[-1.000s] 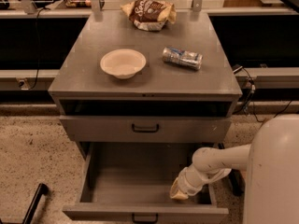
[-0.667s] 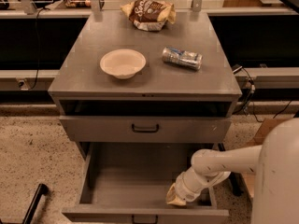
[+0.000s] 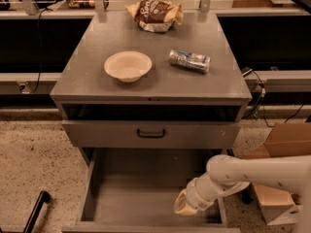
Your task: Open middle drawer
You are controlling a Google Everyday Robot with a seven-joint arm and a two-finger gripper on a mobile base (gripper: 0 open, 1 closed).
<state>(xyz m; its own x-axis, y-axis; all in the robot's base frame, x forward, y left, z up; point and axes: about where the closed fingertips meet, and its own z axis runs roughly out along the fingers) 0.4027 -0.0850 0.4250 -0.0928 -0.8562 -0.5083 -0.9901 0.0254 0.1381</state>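
Note:
The middle drawer [image 3: 146,193] is pulled far out below the cabinet top. Its plain grey inside shows, and its front panel [image 3: 121,228] lies at the picture's bottom edge, with the handle out of view. My gripper [image 3: 184,205], cream-coloured at the end of the white arm [image 3: 252,171], hangs over the drawer's right front part, just above its floor. The shut drawer front [image 3: 97,133] above it carries a small black bar handle [image 3: 150,133]. The taller-fronted drawer is hidden.
On the grey cabinet top [image 3: 82,84] stand a white bowl [image 3: 128,66], a lying can [image 3: 189,60] and a chip bag [image 3: 154,14]. A cardboard box [image 3: 282,178] stands on the floor at the right. A black bar [image 3: 36,210] shows at lower left.
My gripper has moved a little left and toward the drawer's front. The robot's white body has shifted out toward the right. The drawer has moved a little farther out.

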